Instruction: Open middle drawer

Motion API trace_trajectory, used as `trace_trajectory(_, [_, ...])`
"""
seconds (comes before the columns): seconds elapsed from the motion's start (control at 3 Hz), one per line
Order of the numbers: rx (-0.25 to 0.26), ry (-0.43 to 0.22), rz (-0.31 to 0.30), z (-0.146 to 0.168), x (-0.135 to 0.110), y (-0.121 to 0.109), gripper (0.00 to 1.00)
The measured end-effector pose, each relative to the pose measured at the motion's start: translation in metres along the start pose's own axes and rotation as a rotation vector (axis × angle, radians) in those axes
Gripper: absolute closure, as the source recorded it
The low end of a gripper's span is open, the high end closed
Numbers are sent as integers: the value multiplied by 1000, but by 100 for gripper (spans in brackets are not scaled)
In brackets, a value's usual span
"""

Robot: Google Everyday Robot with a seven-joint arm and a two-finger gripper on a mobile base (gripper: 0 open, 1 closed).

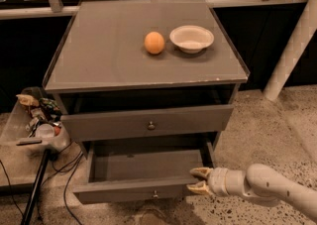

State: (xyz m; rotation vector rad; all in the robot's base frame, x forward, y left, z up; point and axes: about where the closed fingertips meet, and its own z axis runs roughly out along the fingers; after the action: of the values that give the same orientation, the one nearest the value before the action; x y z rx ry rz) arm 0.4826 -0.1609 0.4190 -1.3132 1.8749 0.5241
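The grey cabinet [148, 78] has a drawer front with a round knob [151, 125] just under its top. Below it the middle drawer [138, 189] stands pulled far out. Its inside looks empty, and a small knob [155, 194] sits at the centre of its front. My gripper [199, 180] comes in from the lower right. It sits at the right end of that drawer's front panel, with one finger [200, 171] on the inner side and the other on the outer side, holding the panel's end. The lowest drawer is hidden under the pulled-out one.
An orange [154, 42] and a white bowl [191, 38] sit on the cabinet top. A low shelf with small clutter [39, 120], a black stand and cables are on the left. A white post [292, 55] leans at the right. The floor is speckled.
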Motion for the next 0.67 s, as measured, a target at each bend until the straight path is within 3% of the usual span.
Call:
trace_trajectory(0.33, [0,0,0,-1,-1,0,100])
trace_trajectory(0.67, [10,-4,16,-9,6,14,100])
